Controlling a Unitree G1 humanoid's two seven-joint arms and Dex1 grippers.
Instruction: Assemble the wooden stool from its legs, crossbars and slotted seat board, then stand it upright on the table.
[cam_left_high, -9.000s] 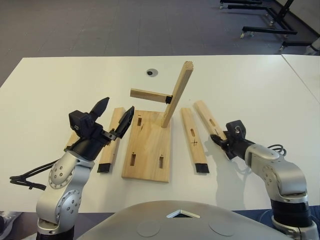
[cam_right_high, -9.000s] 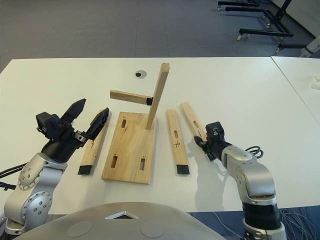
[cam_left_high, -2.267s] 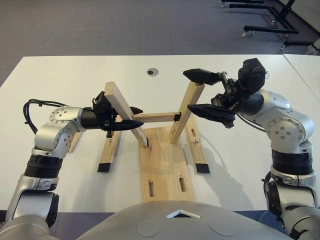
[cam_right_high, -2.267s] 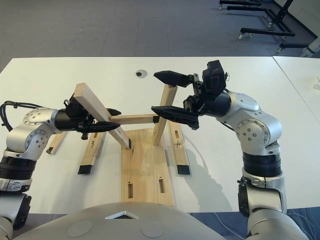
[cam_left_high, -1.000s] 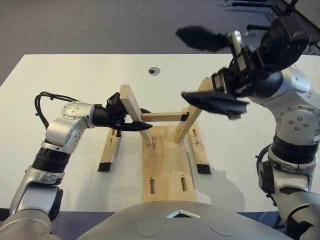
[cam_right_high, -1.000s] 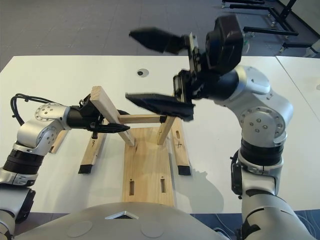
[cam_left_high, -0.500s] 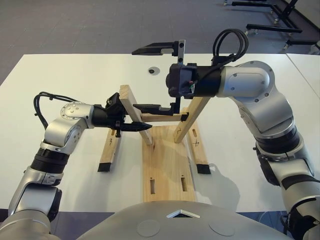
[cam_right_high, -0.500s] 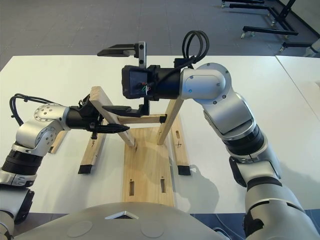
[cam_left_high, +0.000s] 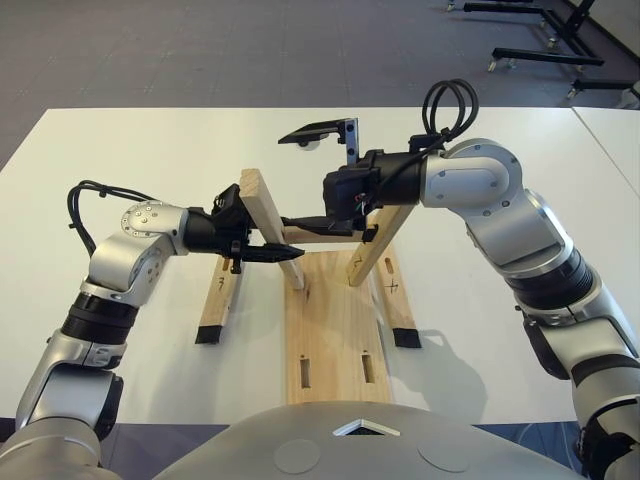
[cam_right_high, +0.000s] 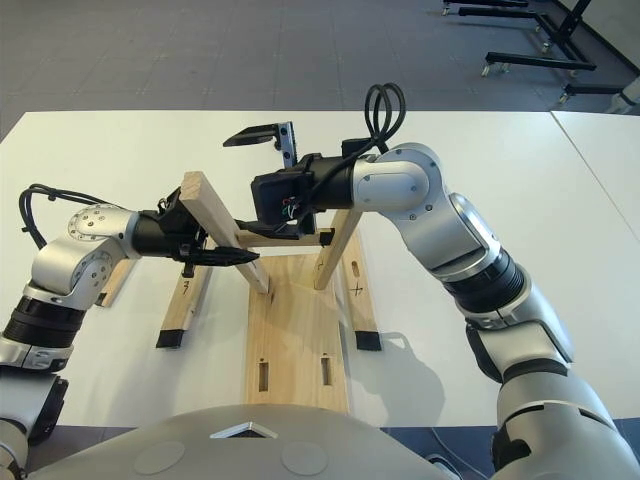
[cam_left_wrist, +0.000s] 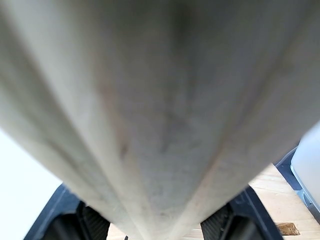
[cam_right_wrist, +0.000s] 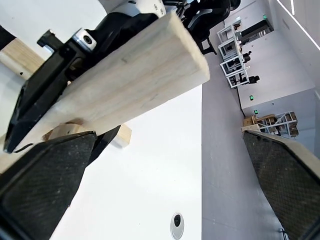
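The slotted seat board (cam_left_high: 331, 335) lies flat on the table. Two legs stand tilted on its far end, joined by a crossbar (cam_left_high: 322, 236). My left gripper (cam_left_high: 278, 242) is shut on the left leg (cam_left_high: 262, 205), whose wood presses close against the fingers (cam_left_wrist: 225, 220) in the left wrist view. The right leg (cam_left_high: 385, 232) stands below my right forearm. My right gripper (cam_left_high: 292, 178) is open wide just above the crossbar, its lower finger along the bar, nothing held. The left leg's top (cam_right_wrist: 135, 80) lies beyond its fingers (cam_right_wrist: 45, 170).
Two loose legs lie flat beside the board, one on the left (cam_left_high: 220, 303) and one on the right (cam_left_high: 396, 302). Another wooden piece (cam_right_high: 113, 282) lies under my left forearm. The white table (cam_left_high: 120, 150) has free room at the back and on the right.
My right gripper has risen toward the crossbar and its fingers have opened wide. The left arm and the leg it holds have moved.
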